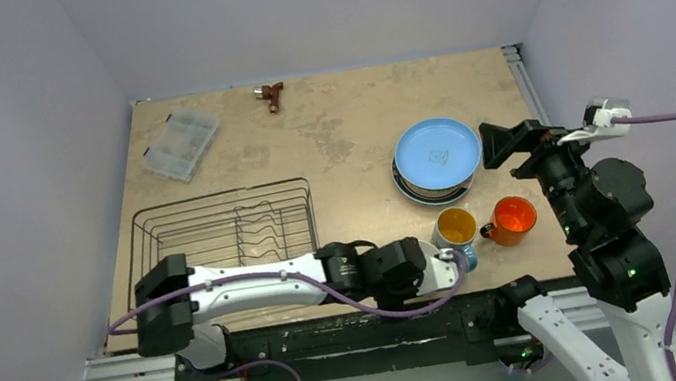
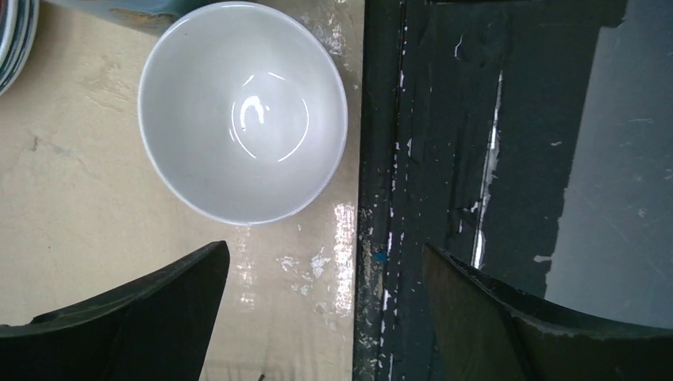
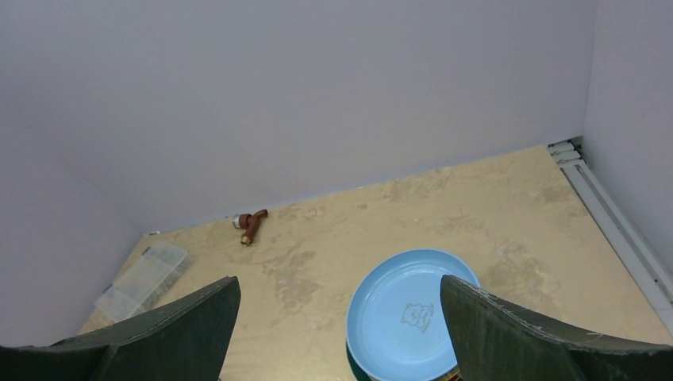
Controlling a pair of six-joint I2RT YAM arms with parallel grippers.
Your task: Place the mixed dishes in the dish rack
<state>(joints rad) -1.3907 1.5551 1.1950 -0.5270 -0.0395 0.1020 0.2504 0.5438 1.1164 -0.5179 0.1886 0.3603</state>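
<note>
- Left arm: stretched low and level along the desk's (image 1: 345,129) near edge, reaching from its base at the left toward the right. The wrist looks down at a slant.
- Left tool (image 2: 325,248): released, fingers spread wide. One finger is over the desk, the other over the black rail (image 2: 444,119) along the near edge.
- Small white bowl (image 2: 242,111): one, upright, at the near edge. It sits just ahead of the left tool's fingertips, apart from them.
- Mugs: two, upright, toward the near-right corner. Blue mug (image 1: 456,226), yellow inside; orange mug (image 1: 512,220) just beside it on the right.
- Dish rack (image 1: 218,194): one, black wire, on the near-left part of the desk. The left arm crosses in front of its near side. All the dishes stand to its right.
- Right arm: rises from the near-right and is folded up over the desk's right edge.
- Right tool (image 3: 340,279): released, fingers wide, aimed toward the far wall.
- Stack of plates (image 1: 415,189): one stack, behind the mugs, with the light blue plate (image 3: 413,313) on top. A dark rim shows beneath it; I cannot tell how many lie under.
- Clear box (image 1: 180,143): one, far-left corner.
- Small brown object (image 1: 272,94): one, at the middle of the far edge.
</note>
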